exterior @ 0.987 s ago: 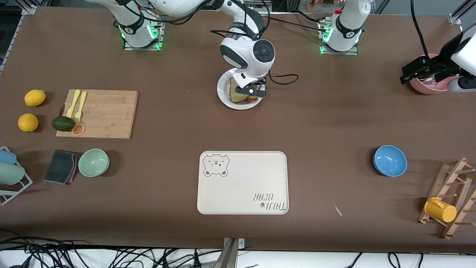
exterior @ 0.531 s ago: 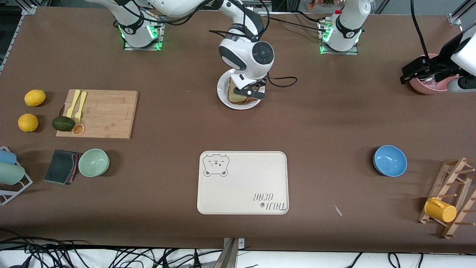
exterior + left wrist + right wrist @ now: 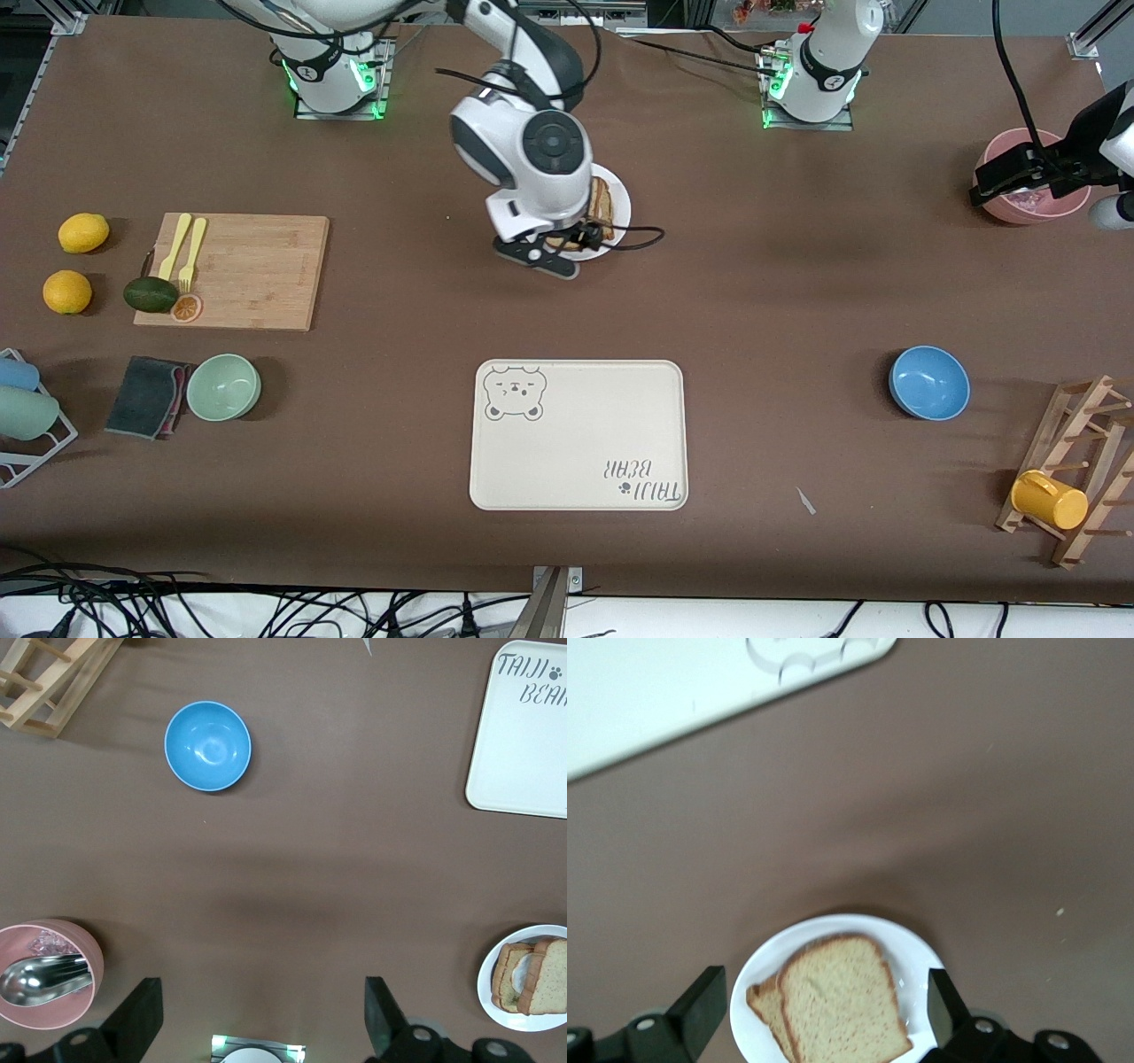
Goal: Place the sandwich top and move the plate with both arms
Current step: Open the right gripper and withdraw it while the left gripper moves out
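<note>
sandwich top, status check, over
Right claw open, above the plate. Sandwich top lying on the stack. Left claw open, waiting near the pink bowl. Nothing obstructing.

Evenly lit from overhead, moderately bright; no hard-edged shadows. Soft dark shadow on the table (image 3: 797, 292) just beside the blue bowl (image 3: 928, 382) and the green bowl (image 3: 223, 386), lower half of the front view. Green glow at both arm bases, top of the frame. Front view sharp throughout, no glare. Left wrist view sharp; faint diffuse shadow band across mid-frame; bright highlight on the spoon (image 3: 40, 978) at lower left. Right wrist view soft, slightly blurred overall; tray (image 3: 682, 682) at upper left washed out near white; plate (image 3: 921, 961) bright, bread slice (image 3: 837, 997) legible.
</note>
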### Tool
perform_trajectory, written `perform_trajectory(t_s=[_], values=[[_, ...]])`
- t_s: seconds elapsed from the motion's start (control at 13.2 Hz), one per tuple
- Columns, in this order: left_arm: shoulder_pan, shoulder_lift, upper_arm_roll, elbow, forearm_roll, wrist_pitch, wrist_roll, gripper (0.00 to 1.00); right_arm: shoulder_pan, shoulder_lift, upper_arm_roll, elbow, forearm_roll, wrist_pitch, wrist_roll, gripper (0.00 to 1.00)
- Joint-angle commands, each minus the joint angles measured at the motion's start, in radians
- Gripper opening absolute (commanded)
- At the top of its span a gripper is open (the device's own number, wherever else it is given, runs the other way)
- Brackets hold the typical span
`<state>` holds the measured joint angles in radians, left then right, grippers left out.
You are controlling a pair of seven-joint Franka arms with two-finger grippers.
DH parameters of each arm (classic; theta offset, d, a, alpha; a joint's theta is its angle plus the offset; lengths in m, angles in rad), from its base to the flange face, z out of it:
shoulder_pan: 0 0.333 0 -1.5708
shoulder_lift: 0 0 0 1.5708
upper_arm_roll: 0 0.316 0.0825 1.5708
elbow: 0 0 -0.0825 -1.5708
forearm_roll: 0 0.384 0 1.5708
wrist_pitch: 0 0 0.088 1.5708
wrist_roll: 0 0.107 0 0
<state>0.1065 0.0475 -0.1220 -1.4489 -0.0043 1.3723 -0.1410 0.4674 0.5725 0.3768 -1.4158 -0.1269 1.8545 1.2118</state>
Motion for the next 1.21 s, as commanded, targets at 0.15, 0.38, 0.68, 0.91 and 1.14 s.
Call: perform_trajectory(t_s=[0.15,0.38,0.68,0.91,1.14], values=[[0.013,0.009,-0.005,0.015,-0.014,-0.015,-0.026,1.00,-0.127,-0.131,-0.073,-0.031,0.023,-0.037,-0.202,1.00],[0.022,0.021,-0.004,0.016,-0.003,-0.015,-0.083,1.00,-0.138,-0.160,-0.137,-0.029,0.036,-0.044,-0.256,1.00],[0.025,0.069,-0.004,0.019,-0.008,-0.006,-0.092,1.00,-0.202,-0.241,-0.255,-0.029,0.125,-0.164,-0.545,1.00],[0.025,0.112,-0.004,0.019,-0.008,0.014,-0.092,1.00,-0.308,-0.281,-0.251,-0.034,0.148,-0.244,-0.682,1.00],[0.027,0.137,-0.005,0.016,-0.017,0.069,-0.138,1.00,-0.375,-0.339,-0.254,-0.049,0.148,-0.337,-0.751,1.00]])
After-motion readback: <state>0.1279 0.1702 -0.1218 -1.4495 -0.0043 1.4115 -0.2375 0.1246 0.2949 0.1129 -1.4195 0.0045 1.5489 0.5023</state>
